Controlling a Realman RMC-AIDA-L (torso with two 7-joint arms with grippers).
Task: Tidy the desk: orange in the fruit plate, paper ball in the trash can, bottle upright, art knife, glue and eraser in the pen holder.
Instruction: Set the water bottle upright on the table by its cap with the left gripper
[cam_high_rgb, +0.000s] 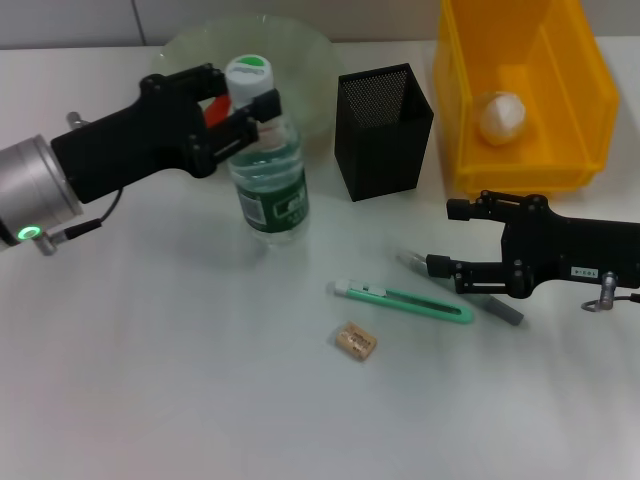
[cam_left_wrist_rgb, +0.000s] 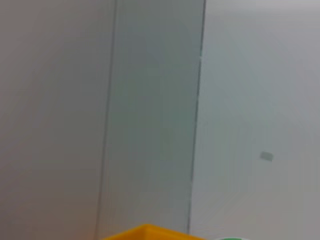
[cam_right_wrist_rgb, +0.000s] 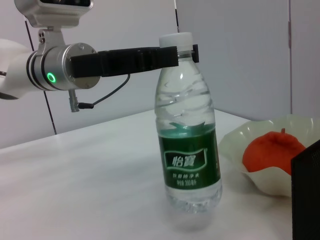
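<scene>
The clear water bottle (cam_high_rgb: 270, 185) with a green label is held upright just above the table. My left gripper (cam_high_rgb: 250, 105) is shut on its neck just under the white cap; the right wrist view shows the grip (cam_right_wrist_rgb: 179, 52) on the bottle (cam_right_wrist_rgb: 188, 145). The orange (cam_right_wrist_rgb: 272, 149) lies in the pale fruit plate (cam_high_rgb: 300, 55), mostly hidden behind my left gripper in the head view. My right gripper (cam_high_rgb: 440, 238) is open, low over the table, its near finger over the grey glue stick (cam_high_rgb: 503, 309). The green art knife (cam_high_rgb: 405, 301) and tan eraser (cam_high_rgb: 355, 341) lie on the table. The paper ball (cam_high_rgb: 500, 117) sits in the yellow bin (cam_high_rgb: 580, 90).
The black mesh pen holder (cam_high_rgb: 383, 130) stands between the plate and the yellow bin; its corner shows in the right wrist view (cam_right_wrist_rgb: 307, 200). The left wrist view shows only a wall and the bin's rim (cam_left_wrist_rgb: 145, 231).
</scene>
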